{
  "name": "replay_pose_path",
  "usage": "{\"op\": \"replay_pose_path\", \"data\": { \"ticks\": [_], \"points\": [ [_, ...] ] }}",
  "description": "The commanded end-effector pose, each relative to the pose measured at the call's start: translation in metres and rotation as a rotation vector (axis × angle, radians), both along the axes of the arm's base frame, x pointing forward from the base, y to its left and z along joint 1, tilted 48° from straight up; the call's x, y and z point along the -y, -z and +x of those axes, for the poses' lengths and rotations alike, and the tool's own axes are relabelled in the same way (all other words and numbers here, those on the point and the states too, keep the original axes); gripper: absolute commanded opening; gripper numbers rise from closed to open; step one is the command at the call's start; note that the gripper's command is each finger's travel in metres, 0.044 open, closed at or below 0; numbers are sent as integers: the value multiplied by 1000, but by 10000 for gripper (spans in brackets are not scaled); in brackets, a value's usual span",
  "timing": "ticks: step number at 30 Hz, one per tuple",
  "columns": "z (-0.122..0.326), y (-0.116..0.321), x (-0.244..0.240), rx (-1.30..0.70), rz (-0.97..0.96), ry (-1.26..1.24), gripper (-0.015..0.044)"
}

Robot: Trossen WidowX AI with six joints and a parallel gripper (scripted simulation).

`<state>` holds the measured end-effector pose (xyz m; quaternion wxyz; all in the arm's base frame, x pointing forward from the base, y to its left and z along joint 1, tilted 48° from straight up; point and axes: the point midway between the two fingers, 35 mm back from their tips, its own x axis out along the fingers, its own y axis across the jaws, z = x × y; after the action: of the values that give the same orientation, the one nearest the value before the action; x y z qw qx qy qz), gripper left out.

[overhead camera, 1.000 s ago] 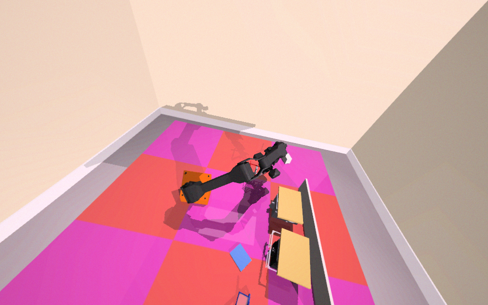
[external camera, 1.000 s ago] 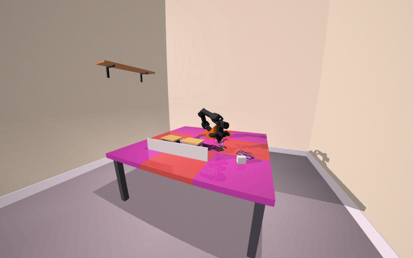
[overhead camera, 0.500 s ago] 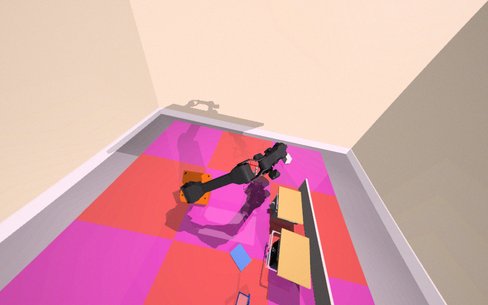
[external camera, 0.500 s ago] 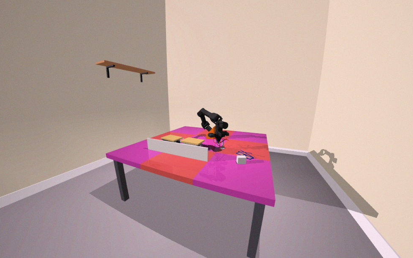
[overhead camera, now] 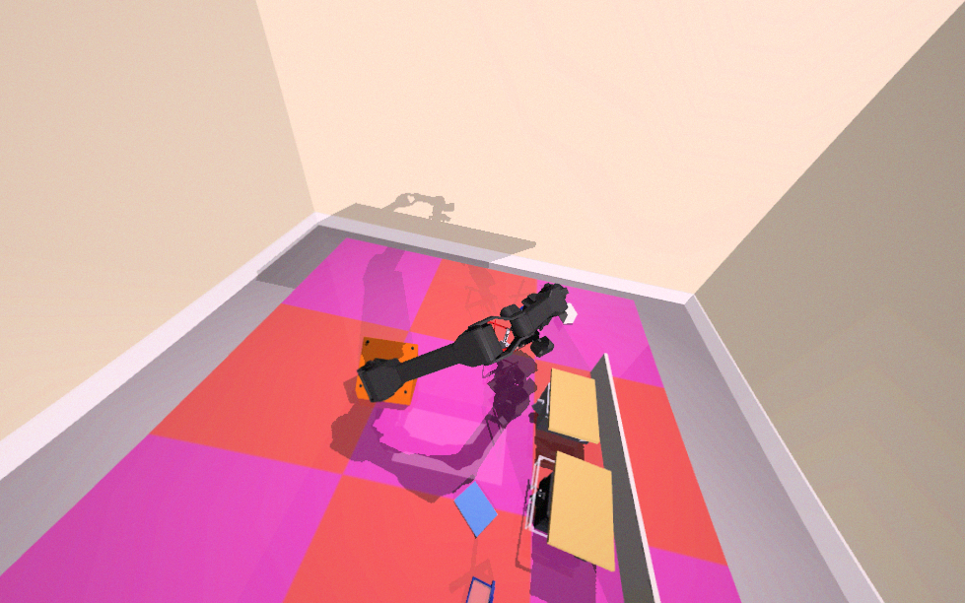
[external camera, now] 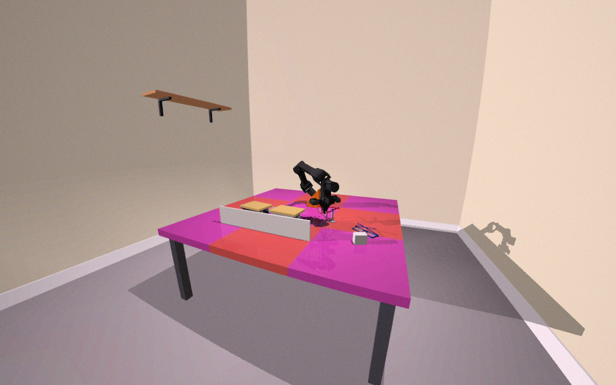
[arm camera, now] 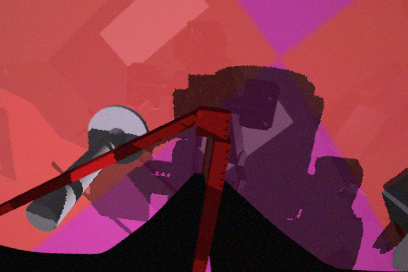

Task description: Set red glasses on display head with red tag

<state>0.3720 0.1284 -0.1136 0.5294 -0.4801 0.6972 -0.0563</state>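
Red glasses in the claw, no head wearing them so far

The surface is a table [overhead camera: 245, 509] [external camera: 252, 258] checked in magenta and coral, with two dark legs visible. It's set in a room with beige walls, a grey floor and pale skirting; one wooden shelf [external camera: 190, 100] is held up by two black brackets.

For bearings, the low panel [overhead camera: 620, 472] [external camera: 264, 224] standing on the table is used. Count goes like this: two tan slabs [overhead camera: 574, 405] [external camera: 287, 210] are seen right beside it, on the arm's side, with dark shapes under them. The red tag can't be made out, so which head is which can't be told. One white cube [overhead camera: 570, 313] [external camera: 359, 238] and one pair of blue glasses [external camera: 365, 230] are found past the panel's end. One blue square [overhead camera: 475, 508] is seen on the arm's side of the panel, beyond the slabs.

One pair of red glasses [overhead camera: 499, 323] [external camera: 321, 209] [arm camera: 215, 126] is gripped by the closed claw [overhead camera: 526, 329] [external camera: 324, 210] [arm camera: 206, 183], off the panel's cube-side end and clear of both slabs. One pale post on a round foot [overhead camera: 505, 336] [external camera: 332, 216] [arm camera: 115, 117] is seen near the glasses, and crossed by a temple in the wrist view.
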Motion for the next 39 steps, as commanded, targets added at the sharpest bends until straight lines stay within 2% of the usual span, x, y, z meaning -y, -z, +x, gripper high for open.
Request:
{"op": "replay_pose_path", "data": {
  "ticks": [1,39],
  "points": [
    [-1,-2,3,-6,-7,-6,0],
    [-7,-12,13,-6,-8,-6,0]
  ]
}}
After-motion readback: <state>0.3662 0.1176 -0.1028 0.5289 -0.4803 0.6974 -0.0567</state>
